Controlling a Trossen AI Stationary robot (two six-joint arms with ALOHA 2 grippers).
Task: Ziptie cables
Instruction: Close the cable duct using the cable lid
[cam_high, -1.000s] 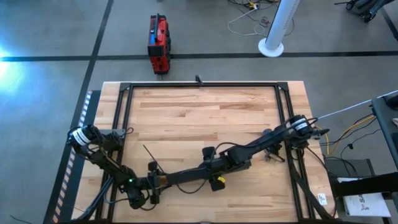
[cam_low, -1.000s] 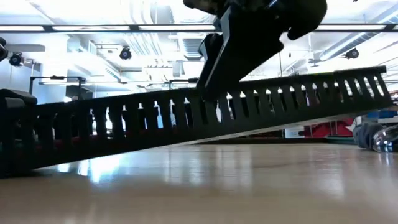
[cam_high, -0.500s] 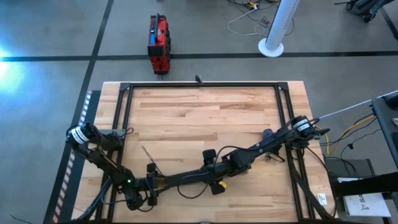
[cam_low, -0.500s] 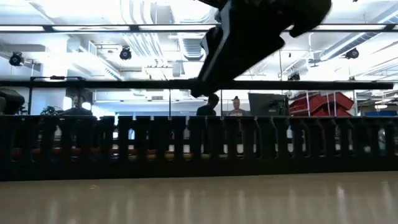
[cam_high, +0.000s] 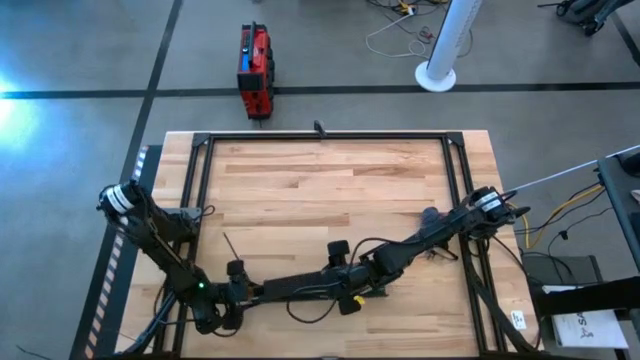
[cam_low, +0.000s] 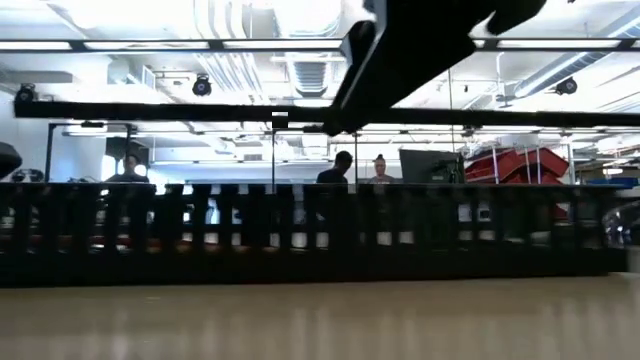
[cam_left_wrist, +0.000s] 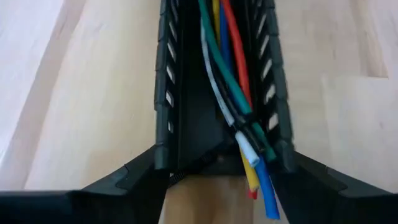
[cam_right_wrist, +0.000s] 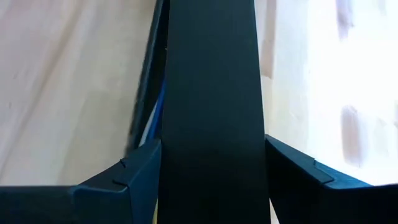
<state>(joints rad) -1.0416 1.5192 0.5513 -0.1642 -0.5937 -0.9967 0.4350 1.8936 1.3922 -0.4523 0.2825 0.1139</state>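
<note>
Black slotted bar (cam_high: 300, 286): you're now laying it flat on the table (cam_high: 320, 190); earlier it tilted.
Cables (cam_left_wrist: 233, 93): lying inside that bar.
Left gripper (cam_left_wrist: 221, 177): clamping the bar's end.
Right gripper (cam_right_wrist: 211, 180): gripping the flat black cover (cam_right_wrist: 211, 93) above it.

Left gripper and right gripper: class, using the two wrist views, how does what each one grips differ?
The left gripper clamps an open slotted bar; the right gripper clamps a smooth black strip with no slots showing. The slotted bar holds the cables, green, red, blue, yellow and white, in plain sight; the strip shows no cables on it. Both pieces are black, long and straight, over the wooden table.
</note>
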